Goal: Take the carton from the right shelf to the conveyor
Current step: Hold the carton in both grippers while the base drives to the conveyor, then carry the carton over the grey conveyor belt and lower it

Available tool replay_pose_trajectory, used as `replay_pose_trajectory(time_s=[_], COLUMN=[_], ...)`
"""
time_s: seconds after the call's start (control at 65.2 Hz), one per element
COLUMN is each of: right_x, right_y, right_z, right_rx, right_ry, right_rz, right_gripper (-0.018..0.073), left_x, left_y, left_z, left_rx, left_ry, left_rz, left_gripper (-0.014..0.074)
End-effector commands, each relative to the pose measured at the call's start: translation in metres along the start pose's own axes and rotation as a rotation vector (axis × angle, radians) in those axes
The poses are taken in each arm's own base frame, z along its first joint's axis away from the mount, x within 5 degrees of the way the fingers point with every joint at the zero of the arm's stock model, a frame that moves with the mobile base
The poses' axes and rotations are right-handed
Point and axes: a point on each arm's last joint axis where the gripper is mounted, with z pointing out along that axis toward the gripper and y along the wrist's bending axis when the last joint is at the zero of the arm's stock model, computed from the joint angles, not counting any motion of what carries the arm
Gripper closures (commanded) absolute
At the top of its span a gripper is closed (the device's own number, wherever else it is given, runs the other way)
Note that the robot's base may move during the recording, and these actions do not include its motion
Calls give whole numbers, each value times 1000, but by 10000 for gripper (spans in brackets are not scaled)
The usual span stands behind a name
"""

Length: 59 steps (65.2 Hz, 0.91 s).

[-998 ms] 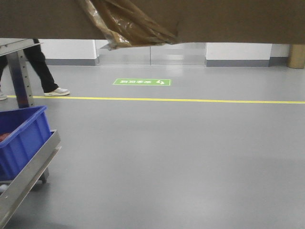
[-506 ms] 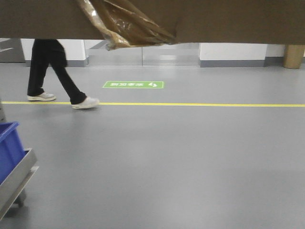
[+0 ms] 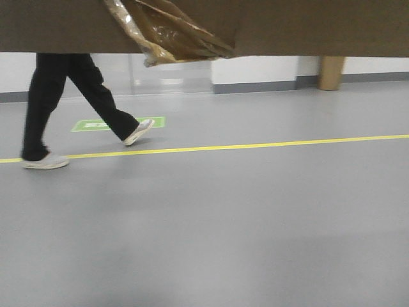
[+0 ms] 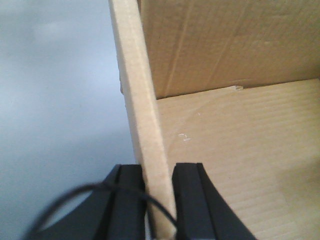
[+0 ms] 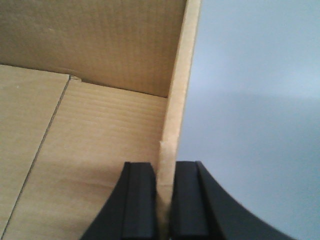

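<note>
The brown carton (image 3: 307, 25) fills the top of the front view, held up off the floor, with torn brown tape (image 3: 169, 32) hanging from its underside. It is open and empty inside. My left gripper (image 4: 159, 200) is shut on the carton's left wall (image 4: 137, 90), one finger outside and one inside. My right gripper (image 5: 165, 200) is shut on the carton's right wall (image 5: 180, 90) in the same way. The shelf and the conveyor are out of view.
A person (image 3: 70, 102) in black trousers and white shoes walks across the grey floor at the left. A yellow floor line (image 3: 255, 146) runs across, with a green floor sign (image 3: 96, 124) behind it. A tan pillar (image 3: 332, 71) stands at the far right wall.
The view has swung to the right: the blue bin and metal cart at the left have left the frame. The person has walked rightward. The carton stays held the same way.
</note>
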Motion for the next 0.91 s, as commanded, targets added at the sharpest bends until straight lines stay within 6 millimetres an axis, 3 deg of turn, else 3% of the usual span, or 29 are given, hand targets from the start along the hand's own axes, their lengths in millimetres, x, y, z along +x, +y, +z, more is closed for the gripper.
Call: replay_pose_trajectory(time_s=[0.0, 0.399, 0.89], right_x=[-8, -23, -24], right_y=[-2, 0, 0], right_z=[-4, -7, -7], right_rx=[16, -5, -6], right_ry=[-98, -266, -272], right_rz=[-27, -29, -29], right_gripper=[629, 629, 629], left_x=[-4, -5, -8], left_y=[-2, -2, 9], left_z=[-8, -8, -9], left_rx=[32, 23, -92], left_ry=[-58, -61, -100], left_rz=[4, 8, 50], left_gripper=[613, 613, 613])
